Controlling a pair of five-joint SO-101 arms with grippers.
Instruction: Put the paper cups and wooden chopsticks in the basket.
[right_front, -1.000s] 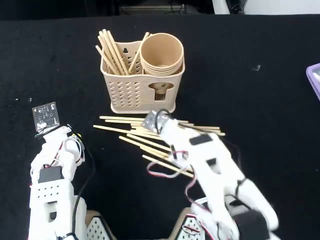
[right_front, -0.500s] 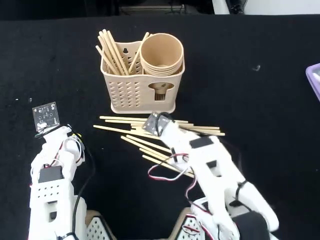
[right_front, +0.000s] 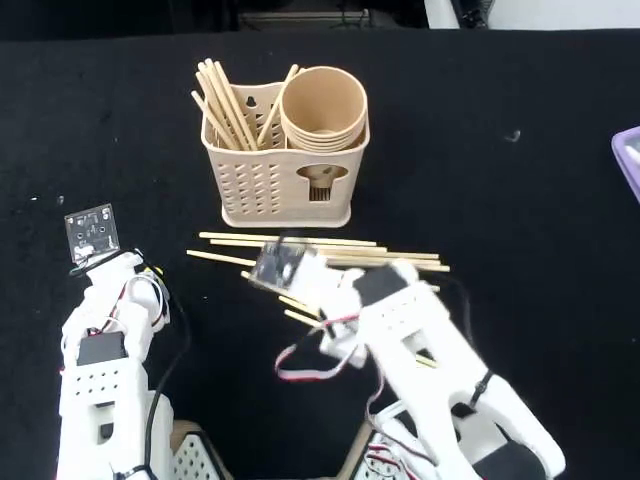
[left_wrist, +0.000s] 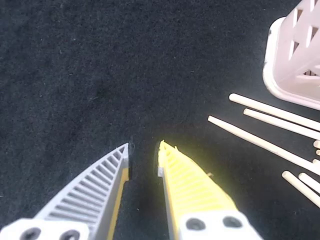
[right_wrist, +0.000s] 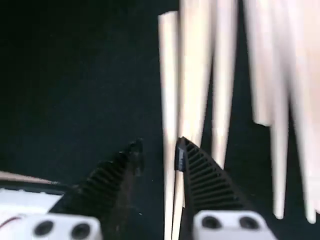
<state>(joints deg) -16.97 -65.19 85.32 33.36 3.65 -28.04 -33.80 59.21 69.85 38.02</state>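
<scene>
One wooden chopstick (right_wrist: 169, 90) between the right gripper's (right_wrist: 158, 147) parted fingers.

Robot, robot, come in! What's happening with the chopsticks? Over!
Left pincer open, low over bare table. Right pincer open, a loose chopstick between its tips. Cups and some chopsticks already in basket, more on table. Nothing blocking.

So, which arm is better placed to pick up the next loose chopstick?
Right: the right gripper straddles a loose chopstick, while the left gripper sits over bare cloth.
</scene>
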